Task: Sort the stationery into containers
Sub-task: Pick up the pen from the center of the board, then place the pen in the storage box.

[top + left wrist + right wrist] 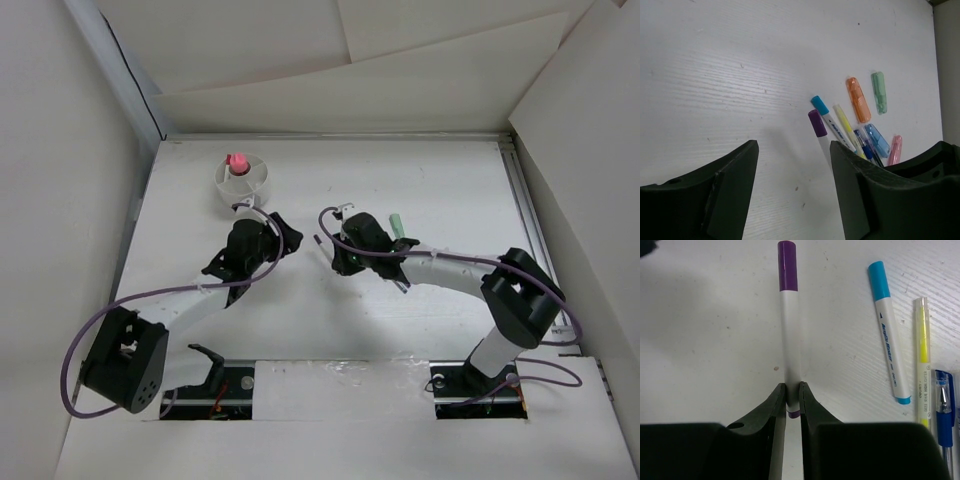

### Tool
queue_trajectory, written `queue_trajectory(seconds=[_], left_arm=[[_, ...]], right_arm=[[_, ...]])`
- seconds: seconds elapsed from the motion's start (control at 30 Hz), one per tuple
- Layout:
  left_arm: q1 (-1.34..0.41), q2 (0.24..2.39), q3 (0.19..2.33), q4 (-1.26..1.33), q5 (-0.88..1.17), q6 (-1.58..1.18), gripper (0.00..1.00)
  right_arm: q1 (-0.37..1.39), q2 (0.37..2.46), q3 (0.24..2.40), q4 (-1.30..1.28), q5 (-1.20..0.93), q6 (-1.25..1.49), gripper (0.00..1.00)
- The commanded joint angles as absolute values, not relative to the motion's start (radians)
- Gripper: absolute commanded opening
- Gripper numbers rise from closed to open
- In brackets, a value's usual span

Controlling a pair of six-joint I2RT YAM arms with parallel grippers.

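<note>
Right gripper [792, 390] is pinched on the tail end of a white marker with a purple cap [789, 330] that points to the top centre of the right wrist view, with a cyan-capped white marker [888, 330] and a clear yellow pen [923, 360] lying apart to its right. Left gripper [792, 150] jaws stand apart, nothing between them, over the white table [740, 60]. The low round white plastic cup [260, 182] sits upper left in the top view, a pink-capped glue stick [237, 162] standing in it.
</note>
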State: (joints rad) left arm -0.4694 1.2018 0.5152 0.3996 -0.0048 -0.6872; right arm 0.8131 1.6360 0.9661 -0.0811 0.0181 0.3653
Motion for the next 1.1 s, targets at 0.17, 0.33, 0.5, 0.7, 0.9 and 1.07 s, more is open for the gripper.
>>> queue_trajectory(seconds=[0.17, 0.33, 0.5, 0.7, 0.9, 1.07], left_arm=[[-0.468, 1.308, 0.606, 0.468, 0.143, -0.712, 0.59], [-0.480, 1.376, 0.626, 0.495, 0.170, -0.730, 0.59], [-0.511, 1.404, 0.635, 0.538, 0.170, -0.750, 0.59], [-0.511, 1.445, 0.635, 0.558, 0.179, -0.770, 0.43], [-0.511, 1.434, 0.635, 0.569, 0.179, -0.779, 0.10], [-0.511, 1.399, 0.635, 0.542, 0.143, -0.779, 0.00]], right_arm=[[0.825, 1.605, 1.029, -0.035, -0.040, 0.350, 0.03], [0.834, 1.595, 1.048, -0.035, -0.049, 0.350, 0.03], [0.834, 1.595, 1.066, -0.026, -0.069, 0.350, 0.03], [0.844, 1.595, 1.066, -0.017, -0.089, 0.350, 0.03], [0.844, 1.595, 1.075, -0.017, -0.089, 0.350, 0.04], [0.844, 1.575, 1.075, -0.017, -0.080, 0.350, 0.28]])
